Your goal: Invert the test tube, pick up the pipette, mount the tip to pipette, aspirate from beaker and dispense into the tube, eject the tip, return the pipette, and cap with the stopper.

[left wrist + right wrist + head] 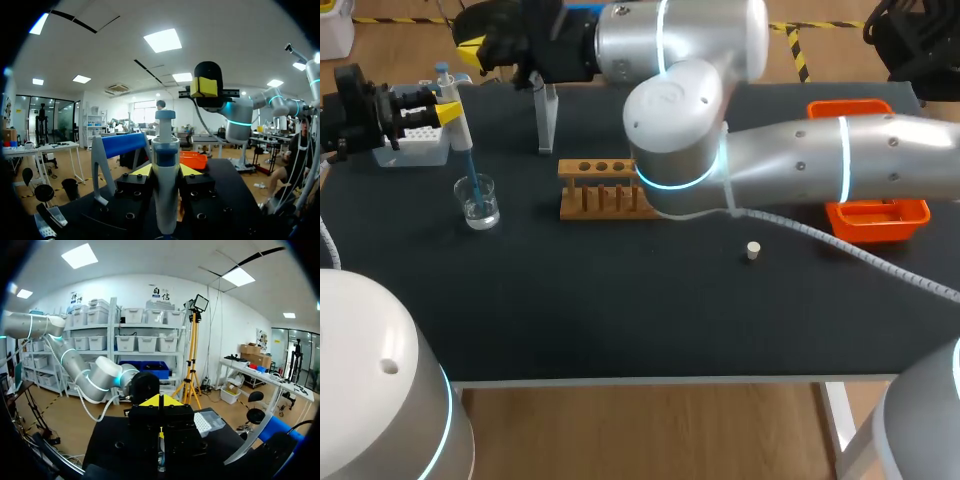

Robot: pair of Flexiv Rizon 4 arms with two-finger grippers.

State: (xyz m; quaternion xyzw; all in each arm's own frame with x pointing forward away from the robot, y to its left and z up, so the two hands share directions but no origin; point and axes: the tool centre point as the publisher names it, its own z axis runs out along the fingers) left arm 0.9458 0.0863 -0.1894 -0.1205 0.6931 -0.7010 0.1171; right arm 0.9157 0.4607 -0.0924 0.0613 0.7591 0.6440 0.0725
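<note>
Blue-tipped pipette (461, 128) upright in left tool (447, 112), tip (471, 170) down into beaker (480, 207)

You have one pipette (455, 125), one glass beaker (478, 200), one wooden test tube rack (610, 188) with three holes showing, one stopper (753, 250), one tip box (415, 145), one clear stand (546, 118), one test tube (160, 457), at least one orange bin (878, 222), and two arms: left arm (360, 110) and right arm (820, 160).

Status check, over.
Left gripper shut on pipette, tip in beaker. Right gripper shut and empty, beyond the rack. Stopper mid-table, out of the way.
</note>
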